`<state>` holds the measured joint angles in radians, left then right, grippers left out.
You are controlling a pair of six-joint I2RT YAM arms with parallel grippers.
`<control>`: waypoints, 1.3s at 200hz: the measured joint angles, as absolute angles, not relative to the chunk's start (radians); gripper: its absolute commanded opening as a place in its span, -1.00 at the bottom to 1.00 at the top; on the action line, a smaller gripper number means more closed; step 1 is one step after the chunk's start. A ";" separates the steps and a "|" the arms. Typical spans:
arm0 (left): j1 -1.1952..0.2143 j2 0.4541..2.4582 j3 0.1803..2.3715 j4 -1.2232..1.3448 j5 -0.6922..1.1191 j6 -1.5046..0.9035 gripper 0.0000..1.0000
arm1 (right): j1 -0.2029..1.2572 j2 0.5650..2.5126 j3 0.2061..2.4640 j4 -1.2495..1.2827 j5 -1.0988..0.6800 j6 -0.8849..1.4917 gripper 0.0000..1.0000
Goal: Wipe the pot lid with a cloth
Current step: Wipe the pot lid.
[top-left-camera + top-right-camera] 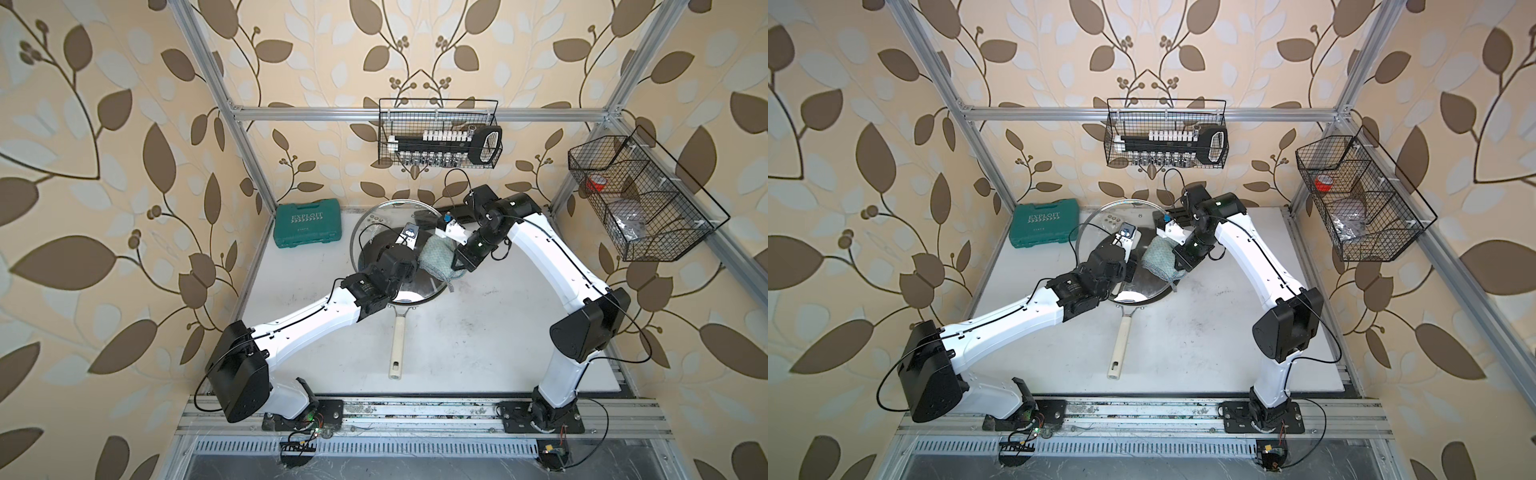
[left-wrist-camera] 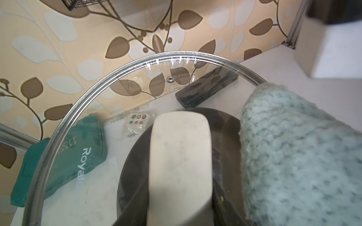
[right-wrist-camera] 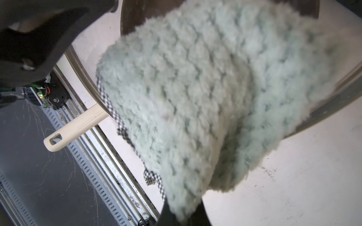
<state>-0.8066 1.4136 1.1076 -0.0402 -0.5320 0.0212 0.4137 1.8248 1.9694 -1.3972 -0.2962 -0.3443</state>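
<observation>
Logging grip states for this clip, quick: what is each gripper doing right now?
Left gripper: shut on the pot lid, at its cream handle.
Right gripper: shut on the cloth.

White-shelled arms [image 1: 303, 311], black joint housings [image 1: 586, 328], thin black cables [image 1: 559, 246] alongside, black bolted base plates [image 1: 515, 415]

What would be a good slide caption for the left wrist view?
Clear pot lid seen along its cream handle, mint cloth resting on the glass beside it, dark frying pan beneath.
</observation>
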 measured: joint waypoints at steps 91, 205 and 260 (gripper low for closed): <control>-0.880 1.417 1.106 -0.011 -0.622 -0.088 -1.00 | 0.366 2.015 2.315 -1.429 -0.287 -0.330 -1.00; -0.924 1.454 1.024 0.154 -0.770 -0.133 -1.00 | 0.364 2.094 2.354 -1.444 -0.255 -0.306 -1.00; -0.923 1.481 1.024 0.237 -0.804 -0.134 -1.00 | 0.374 1.916 2.039 -1.402 -0.269 -0.318 -1.00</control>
<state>-0.9234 1.4815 1.0241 0.2375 -0.8043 -0.1345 0.3737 1.9163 2.0388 -1.4025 -0.2691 -0.3183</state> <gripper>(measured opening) 0.427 0.048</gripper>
